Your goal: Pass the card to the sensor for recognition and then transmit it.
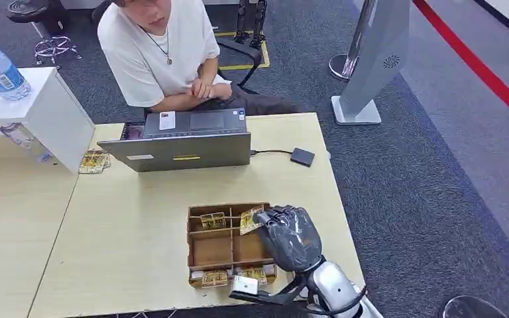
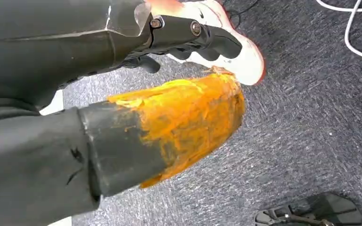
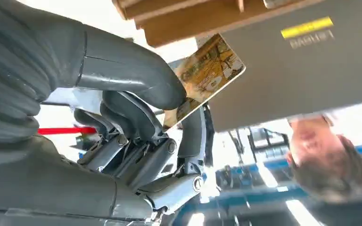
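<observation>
Right hand [image 1: 290, 233] pinching card [image 1: 250, 219] by one edge above box [image 1: 228, 245], risking slipping before reaching sensor [image 1: 302, 157].

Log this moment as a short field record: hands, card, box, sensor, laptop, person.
right hand: above the box's right side, thumb and fingers pinching a card
card: yellow-brown picture card, tilted, lifted out of the box
box: brown cardboard divided box, more cards in its compartments
sensor: small flat black square pad, cabled to the laptop
laptop: grey laptop, open toward the person
person: seated person in a white T-shirt behind the table
left hand: hanging over grey carpet
</observation>
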You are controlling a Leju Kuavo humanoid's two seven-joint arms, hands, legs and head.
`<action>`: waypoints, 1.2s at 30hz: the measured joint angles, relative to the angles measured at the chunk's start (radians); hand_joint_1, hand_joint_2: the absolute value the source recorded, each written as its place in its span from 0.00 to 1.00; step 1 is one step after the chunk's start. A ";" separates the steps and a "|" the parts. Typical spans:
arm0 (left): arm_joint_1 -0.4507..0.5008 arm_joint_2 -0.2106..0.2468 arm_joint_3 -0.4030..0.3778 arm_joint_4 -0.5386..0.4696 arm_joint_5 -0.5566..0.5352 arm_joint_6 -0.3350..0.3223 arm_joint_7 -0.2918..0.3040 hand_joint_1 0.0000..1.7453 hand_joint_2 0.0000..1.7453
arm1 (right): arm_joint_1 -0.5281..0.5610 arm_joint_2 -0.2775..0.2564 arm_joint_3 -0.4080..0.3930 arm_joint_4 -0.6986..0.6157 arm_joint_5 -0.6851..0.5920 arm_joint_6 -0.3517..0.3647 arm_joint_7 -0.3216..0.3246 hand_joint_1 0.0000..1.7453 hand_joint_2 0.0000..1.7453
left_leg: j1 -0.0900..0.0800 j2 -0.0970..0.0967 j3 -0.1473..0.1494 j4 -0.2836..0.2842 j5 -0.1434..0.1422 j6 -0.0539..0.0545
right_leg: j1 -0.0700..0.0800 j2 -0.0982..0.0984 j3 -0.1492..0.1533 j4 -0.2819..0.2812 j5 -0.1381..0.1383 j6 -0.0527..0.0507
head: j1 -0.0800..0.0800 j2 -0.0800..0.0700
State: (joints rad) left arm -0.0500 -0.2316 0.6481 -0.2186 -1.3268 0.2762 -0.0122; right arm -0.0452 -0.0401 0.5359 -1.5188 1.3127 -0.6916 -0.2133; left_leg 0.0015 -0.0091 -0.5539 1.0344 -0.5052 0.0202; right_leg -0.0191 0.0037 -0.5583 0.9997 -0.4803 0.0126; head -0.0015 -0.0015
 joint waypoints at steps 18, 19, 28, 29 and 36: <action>-0.001 0.000 0.009 0.000 -0.011 0.006 0.000 0.00 0.00 | 0.025 0.081 -0.105 -0.156 -0.066 0.000 -0.143 1.00 1.00 | 0.000 0.000 0.000 0.000 0.000 0.000 | 0.000 0.000 0.000 0.000 0.000 0.000 | 0.000 0.000; -0.001 0.000 0.009 0.000 -0.013 0.005 0.000 0.00 0.00 | 0.016 0.087 -0.110 -0.151 -0.069 0.001 -0.146 1.00 1.00 | 0.000 0.000 0.000 0.000 0.000 0.000 | 0.000 0.000 0.000 0.000 0.000 0.000 | 0.000 0.000; -0.003 -0.001 0.009 0.000 -0.029 0.002 0.000 0.00 0.00 | -0.078 0.132 -0.137 -0.078 -0.071 0.001 -0.122 1.00 1.00 | 0.000 0.000 0.000 0.000 0.000 0.000 | 0.000 0.000 0.000 0.000 0.000 0.000 | 0.000 0.000; -0.003 -0.001 0.009 0.000 -0.029 0.002 0.000 0.00 0.00 | -0.092 0.138 -0.139 -0.064 -0.071 0.001 -0.117 1.00 1.00 | 0.000 0.000 0.000 0.000 0.000 0.000 | 0.000 0.000 0.000 0.000 0.000 0.000 | 0.000 0.000; -0.006 -0.002 0.009 0.000 -0.041 -0.001 0.000 0.00 0.00 | -0.182 0.160 -0.142 0.038 -0.052 0.001 -0.041 1.00 1.00 | 0.000 0.000 0.000 0.000 0.000 0.000 | 0.000 0.000 0.000 0.000 0.000 0.000 | 0.000 0.000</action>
State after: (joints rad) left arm -0.0555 -0.2331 0.6569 -0.2186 -1.3676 0.2754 -0.0126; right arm -0.2270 0.1198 0.3941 -1.4810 1.2604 -0.6909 -0.2546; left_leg 0.0016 -0.0090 -0.5536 1.0344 -0.5049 0.0203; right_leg -0.0191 0.0039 -0.5578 1.0002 -0.4799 0.0124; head -0.0019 -0.0015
